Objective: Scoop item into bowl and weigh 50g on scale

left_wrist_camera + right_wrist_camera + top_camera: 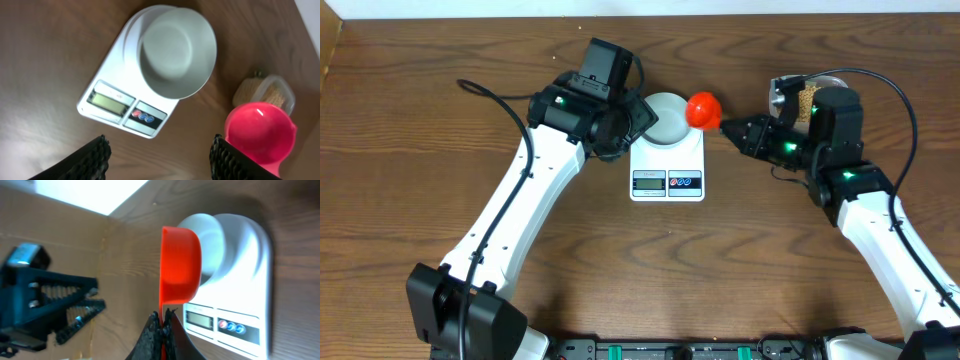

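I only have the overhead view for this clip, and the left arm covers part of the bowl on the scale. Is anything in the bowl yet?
Observer: No. The left wrist view shows the whole bowl sitting on the scale, and it is empty.
Operator: Is the left gripper holding it?
Observer: No. The left gripper is open, its fingers wide apart and gripping nothing.
Operator: And the red scoop? From above I can't see the grip.
Observer: The right wrist view shows the right gripper shut on the thin handle of the red scoop.
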Controlling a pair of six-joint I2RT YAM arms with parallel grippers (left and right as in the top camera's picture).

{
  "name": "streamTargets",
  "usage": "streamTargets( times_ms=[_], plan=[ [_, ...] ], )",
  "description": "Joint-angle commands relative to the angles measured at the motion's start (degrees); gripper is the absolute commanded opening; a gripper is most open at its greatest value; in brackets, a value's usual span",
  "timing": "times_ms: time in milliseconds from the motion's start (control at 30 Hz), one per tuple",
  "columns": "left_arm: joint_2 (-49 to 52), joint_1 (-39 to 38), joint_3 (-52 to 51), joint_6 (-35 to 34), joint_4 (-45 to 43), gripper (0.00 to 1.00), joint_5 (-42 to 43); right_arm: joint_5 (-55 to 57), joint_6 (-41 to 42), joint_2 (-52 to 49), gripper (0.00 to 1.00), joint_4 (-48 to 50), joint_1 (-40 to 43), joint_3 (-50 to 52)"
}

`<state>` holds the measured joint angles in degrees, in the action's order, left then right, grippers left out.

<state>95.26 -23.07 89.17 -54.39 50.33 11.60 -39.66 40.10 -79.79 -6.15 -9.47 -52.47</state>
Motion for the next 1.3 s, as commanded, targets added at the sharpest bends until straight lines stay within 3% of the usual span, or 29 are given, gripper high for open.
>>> streamTargets(
  times_ms=[0, 133, 267, 633, 967, 1267],
  plan=[
    [-0.11, 0.28, 0.52, 16.13, -0.85, 0.66, -1.16, 2.19, -5.60, 3.10, 0.02, -4.57, 1.42, -2.69],
    [-0.11, 0.28, 0.52, 26.32, -1.38, 0.66, -1.16, 6.93, -11.23, 5.60, 0.01, -13.62, 1.66, -6.25],
    [-0.11, 0.28, 0.52, 31.74, -0.22, 0.66, -1.14, 11.76, -16.63, 8.20, 0.01, -22.49, 1.68, -10.32],
    [-0.11, -1.11, 0.52, 31.15, 2.80, 0.65, 4.50, 13.84, -18.12, 12.46, 0.01, -28.33, 5.03, -11.28],
    [1.16, -10.38, -0.59, 31.19, 2.49, 0.66, 2.40, 13.81, -22.27, 12.57, 0.01, -33.73, 11.19, -11.28],
    [7.96, -17.03, -0.87, 31.21, 1.25, 0.65, 0.35, 13.86, -23.52, 12.57, 0.01, -35.60, 11.91, -11.28]
  ],
)
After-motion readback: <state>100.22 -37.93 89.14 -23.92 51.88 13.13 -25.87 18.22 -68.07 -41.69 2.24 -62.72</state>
